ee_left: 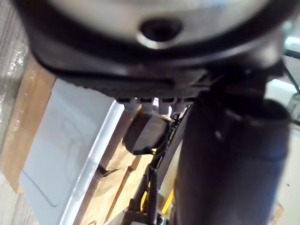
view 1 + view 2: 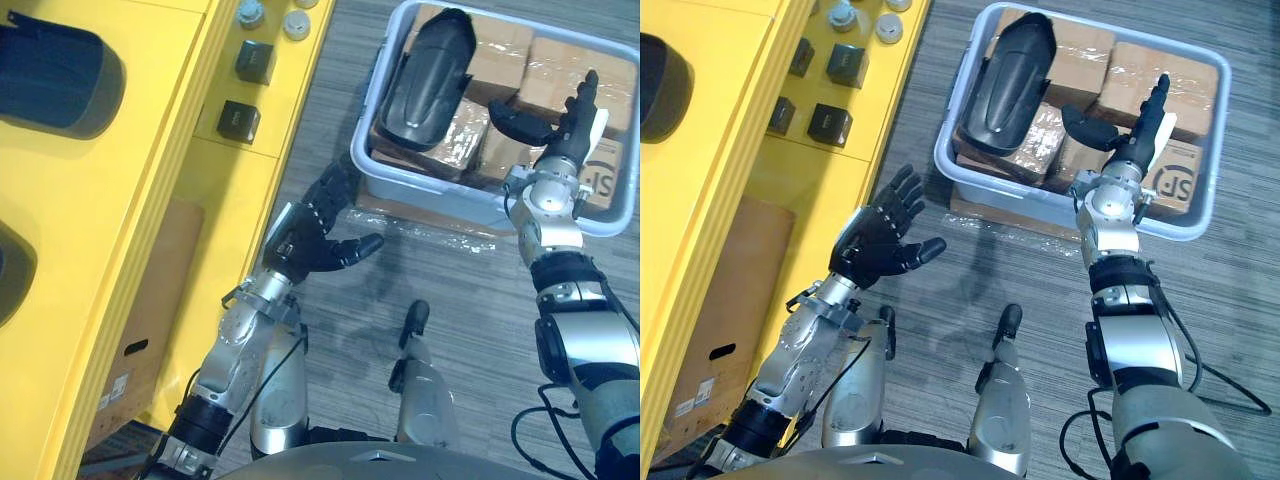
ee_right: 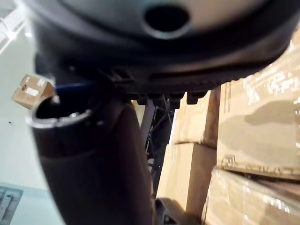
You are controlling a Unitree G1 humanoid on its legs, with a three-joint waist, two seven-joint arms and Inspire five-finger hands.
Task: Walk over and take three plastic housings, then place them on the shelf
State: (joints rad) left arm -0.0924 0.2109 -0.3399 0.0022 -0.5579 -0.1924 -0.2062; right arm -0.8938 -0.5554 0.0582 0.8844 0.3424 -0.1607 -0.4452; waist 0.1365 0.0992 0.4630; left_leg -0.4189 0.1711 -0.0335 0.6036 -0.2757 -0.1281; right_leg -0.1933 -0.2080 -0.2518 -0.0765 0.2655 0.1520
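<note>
A black plastic housing [image 2: 430, 80] lies in a grey bin [image 2: 430, 190], on top of taped cardboard boxes [image 2: 500, 65]. My right hand [image 2: 565, 120] hovers over the bin's right half, fingers straight and thumb spread, holding nothing, about a hand's width right of the housing. My left hand [image 2: 305, 245] is open above the floor, between the yellow shelf [image 2: 130, 180] and the bin's near left corner. Two more dark housings [image 2: 55, 80] rest on the shelf top at the left. In the right wrist view the taped boxes [image 3: 253, 126] show past the hand.
Small black blocks [image 2: 240, 120] and grey round parts [image 2: 250, 12] sit on the shelf's lower ledge. A cardboard box [image 2: 140, 330] stands under the shelf. The bin rests on a flat board [image 2: 990, 215] on grey wood-pattern floor [image 2: 450, 280].
</note>
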